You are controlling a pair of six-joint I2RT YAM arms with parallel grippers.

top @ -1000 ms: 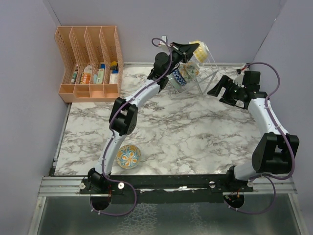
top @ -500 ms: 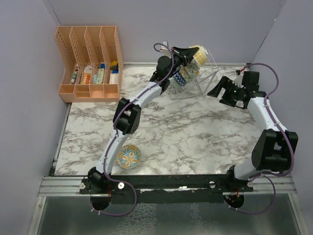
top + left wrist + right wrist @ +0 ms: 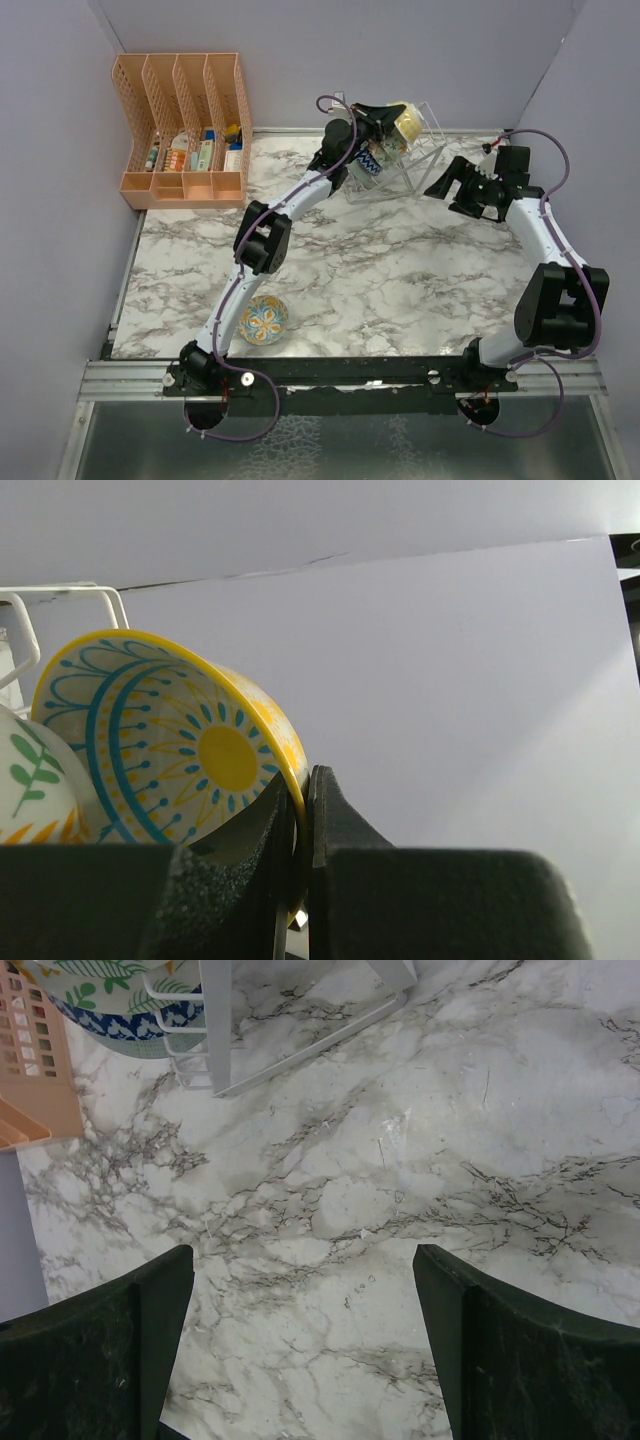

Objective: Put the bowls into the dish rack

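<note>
While the left gripper (image 3: 300, 825) is pinching the rim of the yellow bowl (image 3: 185, 750) between closed fingers, that bowl is hanging over the back end of the dish rack (image 3: 428, 150), at about 1 o'clock on the marble table (image 3: 400, 270). Seen from the left wrist, the bowl is lying up and away from the jaws toward 10 o'clock, gripped at roughly the 5 o'clock point of its rim. It is standing on edge, its patterned inside facing back toward the camera and its foot pointing away. Being round, it has no long axis; what is mattering is the plane of its rim, which looks to be running close to that of the other bowls (image 3: 372, 160) sitting in the slots, so lowering it between the prongs seems the likely next step. Whether the bowl is touching the wire cannot be told. The right gripper (image 3: 447, 184) is hovering with its fingers spread wide and empty, just off the rack's 3 o'clock side. One blue-orange bowl (image 3: 263, 320) is waiting at 7 o'clock, nearer the left arm's base.
</note>
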